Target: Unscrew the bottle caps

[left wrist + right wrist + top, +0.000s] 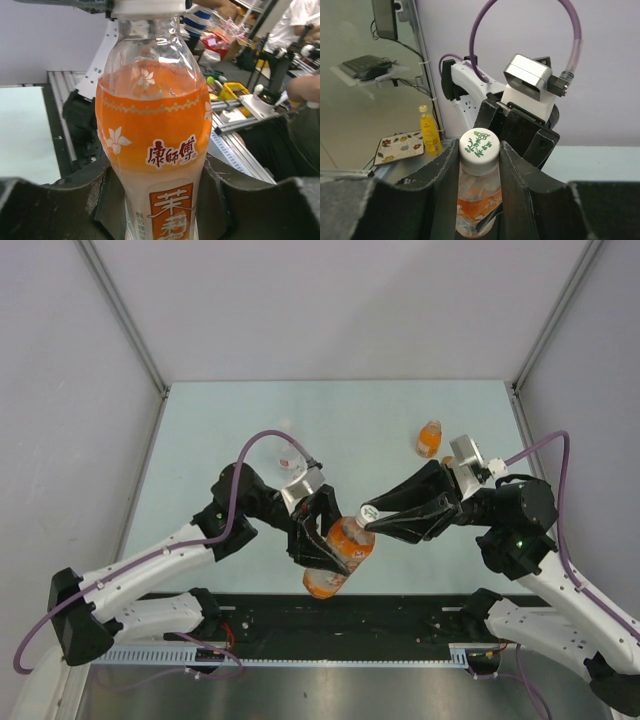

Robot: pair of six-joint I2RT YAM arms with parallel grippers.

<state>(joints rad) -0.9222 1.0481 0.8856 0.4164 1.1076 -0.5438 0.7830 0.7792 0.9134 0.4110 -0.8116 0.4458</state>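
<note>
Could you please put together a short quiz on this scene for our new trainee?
1. Multiple choice: what is the right gripper shut on? A) the white cap B) a label C) a cable
2. True or false: the left gripper holds the tall bottle by its body.
3. Fill in: the small bottle sits on the table, on its far ___ side.
Key: 1 A; 2 true; 3 right.
</note>
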